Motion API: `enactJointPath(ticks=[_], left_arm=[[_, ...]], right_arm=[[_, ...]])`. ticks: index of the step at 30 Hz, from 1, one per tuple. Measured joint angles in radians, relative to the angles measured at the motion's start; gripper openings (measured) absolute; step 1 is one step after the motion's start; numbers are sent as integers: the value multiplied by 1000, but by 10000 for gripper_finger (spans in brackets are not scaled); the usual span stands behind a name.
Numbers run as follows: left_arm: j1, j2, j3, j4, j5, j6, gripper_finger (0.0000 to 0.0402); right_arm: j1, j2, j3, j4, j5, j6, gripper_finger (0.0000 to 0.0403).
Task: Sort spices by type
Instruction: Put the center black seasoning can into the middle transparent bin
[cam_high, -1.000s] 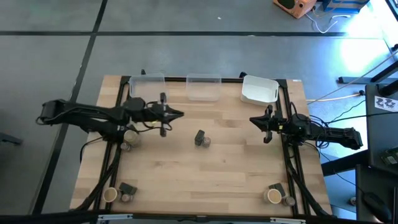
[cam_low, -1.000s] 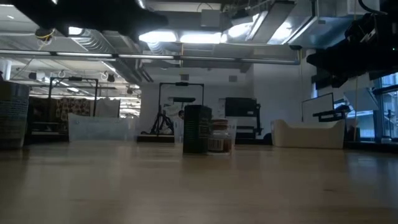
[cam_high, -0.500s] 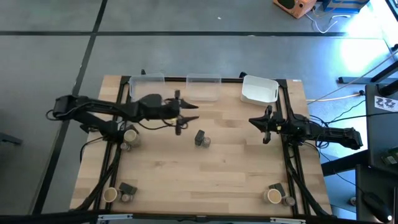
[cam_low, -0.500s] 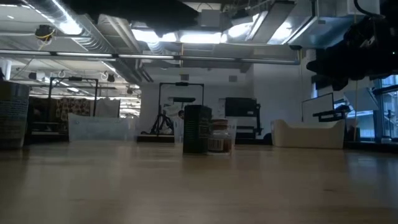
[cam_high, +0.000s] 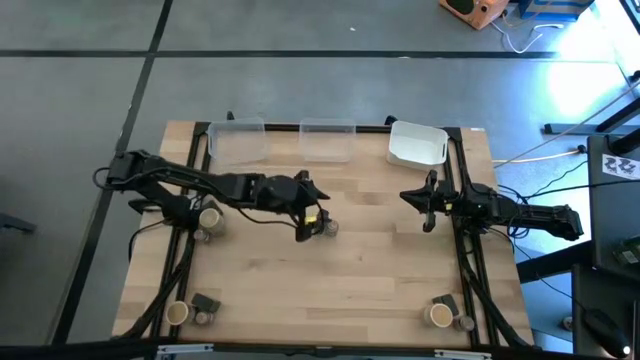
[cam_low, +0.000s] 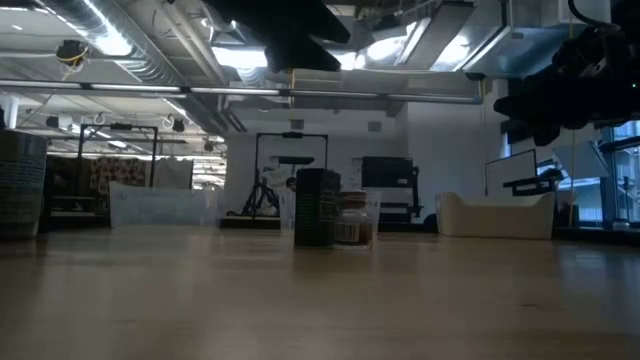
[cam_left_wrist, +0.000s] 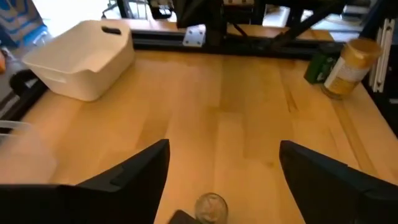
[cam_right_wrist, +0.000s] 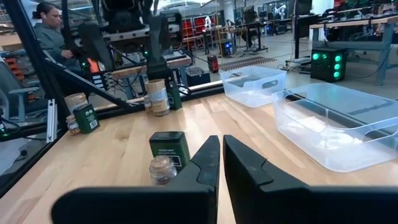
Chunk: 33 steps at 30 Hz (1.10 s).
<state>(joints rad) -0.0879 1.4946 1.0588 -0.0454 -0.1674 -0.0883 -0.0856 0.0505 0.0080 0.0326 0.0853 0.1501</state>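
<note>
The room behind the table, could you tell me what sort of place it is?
Probably a robotics lab or workshop: exposed ceiling ducts, further workbenches with equipment, and a seated person behind the wooden table.

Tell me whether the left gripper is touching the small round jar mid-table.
Apart. Low view: the left gripper hangs well above the jar, with open room between.

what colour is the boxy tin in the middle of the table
Dark green with a pale label, seen best in the right wrist view: the boxy tin beside a small round jar.

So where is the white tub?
From above, the white tub sits at the table's far edge on the right side, beside a clear tub, just beyond the right gripper.
</note>
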Motion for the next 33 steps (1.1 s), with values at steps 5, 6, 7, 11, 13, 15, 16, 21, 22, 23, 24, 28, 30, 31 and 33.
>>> enactJointPath(ticks=[5,6,7,11,13,15,16,21,22,23,24,28,30,31,33], left_arm=[[-23,26,-4,8,-7,-67,281],[-24,30,-4,-8,-17,-97,281],[-26,39,-5,-16,-33,-128,281],[-26,66,-5,-42,-108,-232,280],[-22,90,-5,-53,-136,-279,280],[-20,115,-5,-63,-153,-329,280],[-18,128,-5,-64,-161,-356,280],[-8,192,-5,-82,-215,-462,280],[-6,203,-5,-84,-217,-482,280],[-4,211,-5,-82,-220,-490,280],[-2,213,-5,-84,-220,-505,280],[-2,222,-5,-99,-221,-544,280],[-3,222,-5,-113,-221,-563,280],[-3,222,-5,-112,-221,-567,280],[-7,222,-5,-111,-221,-567,280]], right_arm=[[0,0,0,0,0,1,23],[0,0,0,0,0,1,23],[0,0,0,0,1,1,23],[0,0,0,-1,-1,2,23],[0,0,0,-1,-3,2,23],[0,0,0,-2,-3,2,23],[0,0,0,-2,-3,2,23],[0,0,0,-3,-5,2,23],[0,0,0,-3,-5,2,23],[0,0,0,-3,-5,2,23],[0,0,0,-4,-5,2,23],[0,0,0,-4,-7,2,23],[0,0,0,-4,-7,2,23],[0,0,0,-3,-7,2,23],[0,0,0,-3,-7,2,23]])
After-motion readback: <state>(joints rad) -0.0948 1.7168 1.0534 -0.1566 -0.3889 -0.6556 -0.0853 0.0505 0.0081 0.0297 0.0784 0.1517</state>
